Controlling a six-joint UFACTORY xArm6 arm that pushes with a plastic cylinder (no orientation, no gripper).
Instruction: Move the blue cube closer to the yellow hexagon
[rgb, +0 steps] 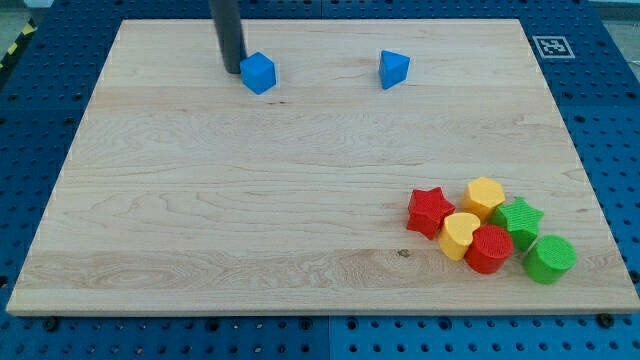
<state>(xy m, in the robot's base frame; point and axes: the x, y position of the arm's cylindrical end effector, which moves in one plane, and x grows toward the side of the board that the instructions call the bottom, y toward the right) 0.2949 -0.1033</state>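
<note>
The blue cube sits near the view's top, left of centre, on the wooden board. My tip stands just to the cube's left, touching or almost touching it. The yellow hexagon lies at the view's lower right, at the top of a cluster of blocks, far from the cube.
A blue triangular block lies at the view's top, right of the cube. Around the hexagon lie a red star, a yellow heart, a red round block, a green star and a green round block.
</note>
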